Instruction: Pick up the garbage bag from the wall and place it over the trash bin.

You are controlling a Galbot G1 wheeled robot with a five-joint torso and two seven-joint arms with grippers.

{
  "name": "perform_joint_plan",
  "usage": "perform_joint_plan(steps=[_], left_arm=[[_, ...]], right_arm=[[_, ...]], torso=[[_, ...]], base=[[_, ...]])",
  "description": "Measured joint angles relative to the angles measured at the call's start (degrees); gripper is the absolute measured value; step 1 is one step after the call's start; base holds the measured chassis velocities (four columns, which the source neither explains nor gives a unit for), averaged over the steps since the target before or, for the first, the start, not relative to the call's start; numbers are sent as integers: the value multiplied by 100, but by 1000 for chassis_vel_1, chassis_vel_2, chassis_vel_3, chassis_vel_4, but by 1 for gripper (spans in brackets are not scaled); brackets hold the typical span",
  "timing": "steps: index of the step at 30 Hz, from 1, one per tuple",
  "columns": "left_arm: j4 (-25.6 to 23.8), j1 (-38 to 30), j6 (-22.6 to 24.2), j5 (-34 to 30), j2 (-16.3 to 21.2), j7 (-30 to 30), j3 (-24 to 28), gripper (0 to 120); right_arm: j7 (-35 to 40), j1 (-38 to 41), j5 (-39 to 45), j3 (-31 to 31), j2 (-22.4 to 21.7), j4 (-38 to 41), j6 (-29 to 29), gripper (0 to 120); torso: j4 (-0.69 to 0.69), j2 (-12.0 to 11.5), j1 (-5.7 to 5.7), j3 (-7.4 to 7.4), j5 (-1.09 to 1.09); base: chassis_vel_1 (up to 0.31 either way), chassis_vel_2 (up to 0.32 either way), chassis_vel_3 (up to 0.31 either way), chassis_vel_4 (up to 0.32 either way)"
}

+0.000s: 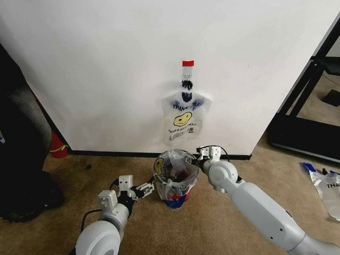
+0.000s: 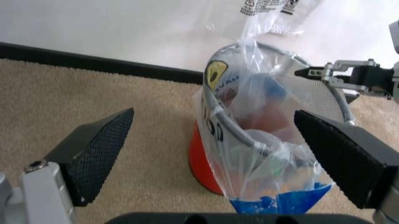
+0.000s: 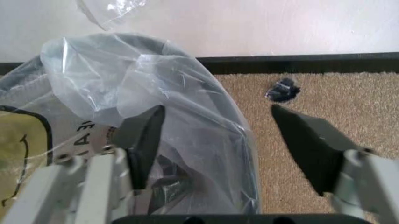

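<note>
Two grippers hang above the carpet (image 1: pixel 212 228), one on each side of the trash bin (image 1: pixel 176 192). I judge the job is almost done: the garbage bag (image 1: pixel 171 169) is already draped in and over the bin, near the wall (image 1: pixel 106 64). Its clear plastic covers the rim, and its blue edge hangs down the near side. What is left, I think, is to tuck it neat and let go.

My left gripper (image 1: pixel 142 190) is just left of the bin with its fingers spread apart, holding nothing. My right gripper (image 1: pixel 208 153) is at the far right of the rim. Its fingers are apart too; one sits over the plastic, the other over the carpet. I cannot tell if it touches the bag.

The bag is thin, shiny and crinkly, with a yellow smiley face. The bin is small and round, with a dark net wall, a metal ring on top and a red bottom. The finger pads (image 2: pixel 93 149) are black and bumpy. Another bag (image 1: pixel 184 119) like it hangs on the wall under red tape (image 1: pixel 188 63).
</note>
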Motion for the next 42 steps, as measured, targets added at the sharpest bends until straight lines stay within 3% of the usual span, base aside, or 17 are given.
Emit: perform_joint_plan(steps=[18,30,42], left_arm=[[10,89,48,28,23,0,81,100],[-8,209,26,10,85,9,47,100],[69,93,7,-1005,77,-359,-86,100]], right_arm=[[278,-120,159,205,193,-133,112,1],[359,-463,384,622,225,274,287,1],[236,-1853,753,1698,209,1577,715,1]], torso=[[0,0,0,0,0],[0,0,0,0,0],[-1,0,0,-1,0]], base=[[0,0,0,0],[0,0,0,0],[0,0,0,0]])
